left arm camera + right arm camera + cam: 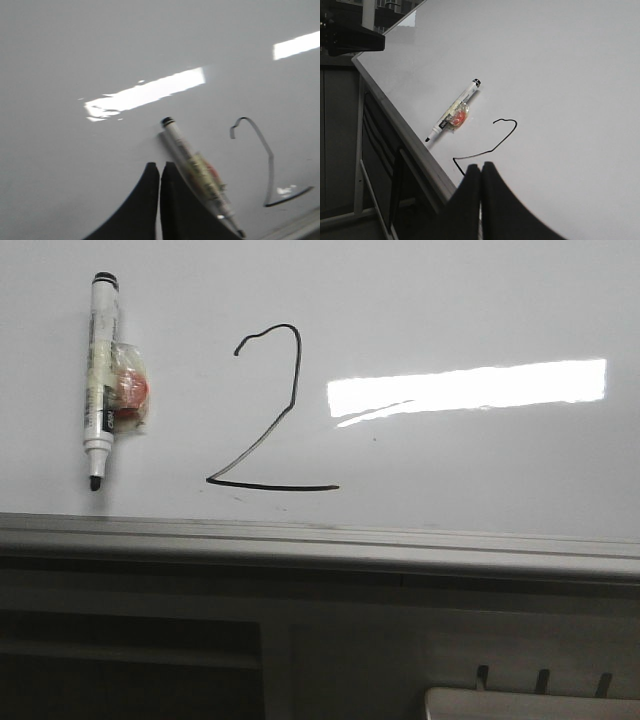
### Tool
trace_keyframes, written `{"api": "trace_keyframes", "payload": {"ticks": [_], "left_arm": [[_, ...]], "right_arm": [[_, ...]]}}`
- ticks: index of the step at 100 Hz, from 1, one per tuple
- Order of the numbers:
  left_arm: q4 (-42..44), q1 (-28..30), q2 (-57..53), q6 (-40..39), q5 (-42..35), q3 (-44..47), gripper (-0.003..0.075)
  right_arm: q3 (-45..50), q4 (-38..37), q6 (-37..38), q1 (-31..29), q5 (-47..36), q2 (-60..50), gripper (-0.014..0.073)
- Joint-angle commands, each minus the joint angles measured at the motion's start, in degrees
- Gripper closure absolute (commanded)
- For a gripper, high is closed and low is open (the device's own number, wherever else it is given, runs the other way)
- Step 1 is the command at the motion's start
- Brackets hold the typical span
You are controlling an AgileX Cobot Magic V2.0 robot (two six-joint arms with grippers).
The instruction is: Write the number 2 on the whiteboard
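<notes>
A black hand-drawn number 2 (268,410) stands on the whiteboard (450,300), near its front rim. It also shows in the left wrist view (265,160) and the right wrist view (492,142). A white black-tipped marker pen (100,375) lies flat on the board left of the digit, uncapped, with a clear wrapper and a red bit taped to its side. My left gripper (160,165) is shut and empty, well off to the left of the pen (197,172). My right gripper (481,166) is shut and empty, off to the right of the digit. Neither gripper shows in the front view.
The board's grey metal rim (320,540) runs along the front edge, with dark frame parts below it. A bright rectangular glare (465,388) lies right of the digit. A pale object's edge (530,705) shows at the bottom right.
</notes>
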Motion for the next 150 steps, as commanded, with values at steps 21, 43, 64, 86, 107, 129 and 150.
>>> {"api": "trace_keyframes", "payload": {"ticks": [21,43,64,86,107,129,150], "left_arm": [[3.06,19.01,-8.57,-0.61,-5.33,5.91,0.0741],[13.05,28.81,-14.43,-11.34,-5.22,11.30,0.0741],[10.75,28.64,-17.54,-11.34,4.27,13.91,0.0741],[11.52,28.02,-17.54,-10.26,14.92,14.02,0.0741],[12.75,28.02,-17.54,-9.78,15.49,13.91,0.0741],[12.75,28.02,-17.54,-9.78,15.49,13.91,0.0741],[12.75,28.02,-17.54,-9.78,15.49,13.91,0.0741]], "right_arm": [[-1.51,0.44,-0.48,0.02,-2.45,0.32,0.0665],[-1.51,0.44,-0.48,0.02,-2.45,0.32,0.0665],[-1.51,0.44,-0.48,0.02,-2.29,0.32,0.0665],[-1.51,0.44,-0.48,0.02,-2.44,0.32,0.0665],[-1.51,0.44,-0.48,0.02,-2.44,0.32,0.0665],[-1.51,0.44,-0.48,0.02,-2.44,0.32,0.0665],[-1.51,0.44,-0.48,0.02,-2.44,0.32,0.0665]]}}
